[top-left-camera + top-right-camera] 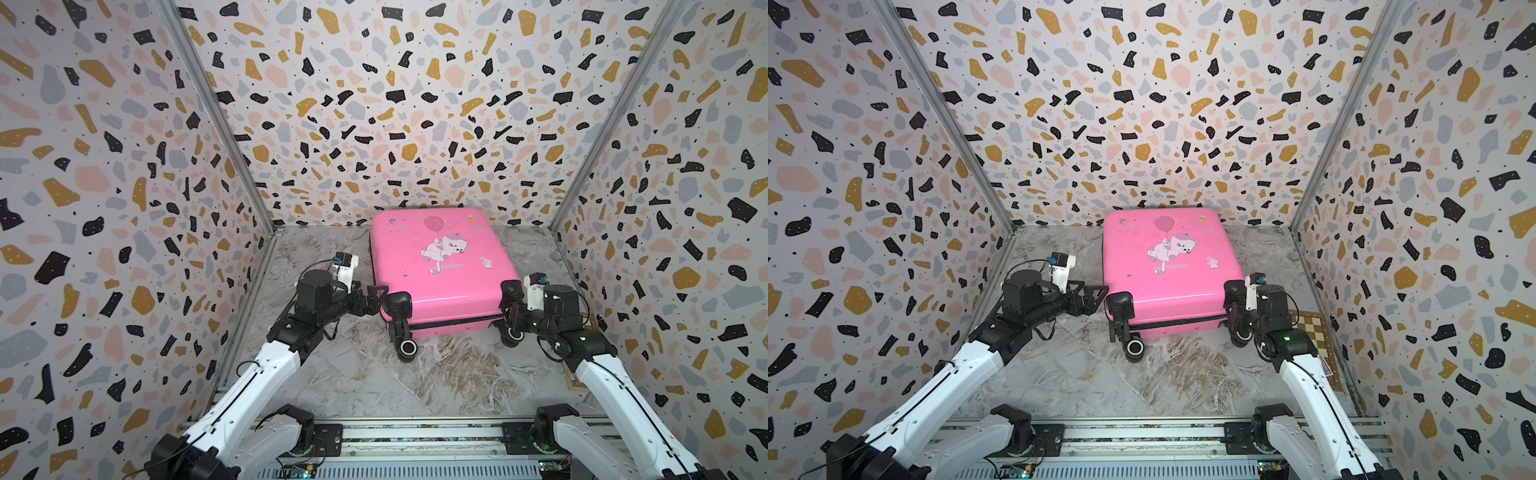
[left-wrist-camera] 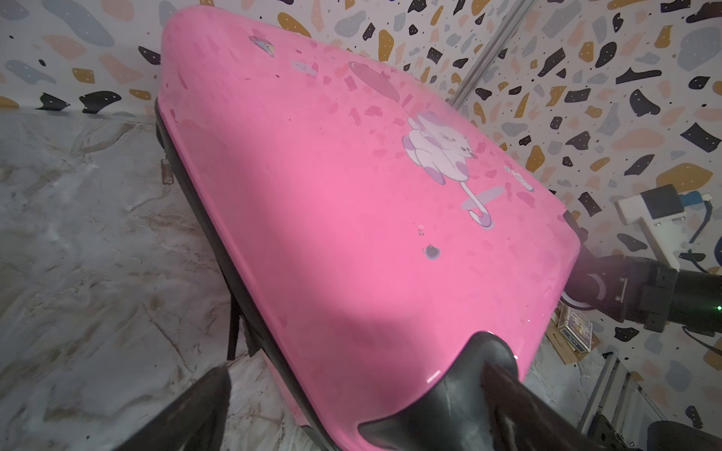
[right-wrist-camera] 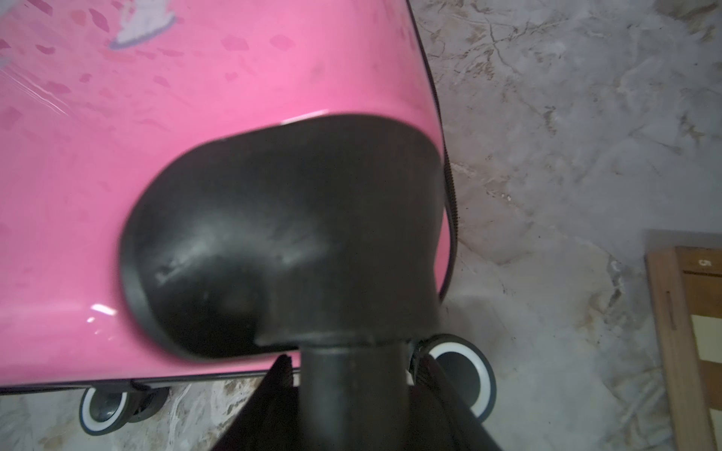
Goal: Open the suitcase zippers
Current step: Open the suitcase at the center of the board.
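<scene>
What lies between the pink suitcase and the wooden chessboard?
Bare marble floor, as the right wrist view shows; in a top view the right arm reaches over that stretch.

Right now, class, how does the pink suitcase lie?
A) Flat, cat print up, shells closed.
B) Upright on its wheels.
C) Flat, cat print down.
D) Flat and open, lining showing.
A: in both top views the suitcase lies flat on the table with its cat print facing up, and the shells meet at the black zipper band along the near side.
</scene>
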Motion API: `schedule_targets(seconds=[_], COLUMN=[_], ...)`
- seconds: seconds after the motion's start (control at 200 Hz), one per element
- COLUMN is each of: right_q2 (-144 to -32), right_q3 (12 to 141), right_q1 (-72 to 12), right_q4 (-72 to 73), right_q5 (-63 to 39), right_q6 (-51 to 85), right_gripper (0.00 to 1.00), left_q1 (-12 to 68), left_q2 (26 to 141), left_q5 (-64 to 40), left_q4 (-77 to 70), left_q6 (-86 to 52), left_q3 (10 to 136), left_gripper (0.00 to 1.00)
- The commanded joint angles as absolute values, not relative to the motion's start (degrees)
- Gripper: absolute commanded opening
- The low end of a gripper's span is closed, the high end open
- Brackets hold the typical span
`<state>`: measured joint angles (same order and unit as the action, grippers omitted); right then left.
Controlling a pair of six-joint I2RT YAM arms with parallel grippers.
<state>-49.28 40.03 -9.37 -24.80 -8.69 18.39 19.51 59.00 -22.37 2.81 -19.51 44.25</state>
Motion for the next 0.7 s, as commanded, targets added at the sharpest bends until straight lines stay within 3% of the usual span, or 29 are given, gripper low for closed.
schedule_targets(seconds=[0.0,0.24,0.696], right_q2=[-46.14,-37.43,-24.50], right_q3=[39.48,35.99,37.26], right_q1=[-9.14,-8.97,-9.48], right_q4=[-20.34,-13.35,-1.78], right_q5=[-12.21,-18.94,-26.64], right_q6=[19.20,18.91,17.57], right_gripper=[0.16,0.00,0.00], left_q1=[18.73,18.72,20.17], left_q2=[62.03,68.85,77.01], left_q5=[-28.58,-31.37,-33.68], left_q4=[-4.42,-7.83,-9.53], left_q6=[-19.73,-22.74,-24.09], left_q3=[44.58,45.35,49.41], left_gripper=[0.99,0.98,0.96])
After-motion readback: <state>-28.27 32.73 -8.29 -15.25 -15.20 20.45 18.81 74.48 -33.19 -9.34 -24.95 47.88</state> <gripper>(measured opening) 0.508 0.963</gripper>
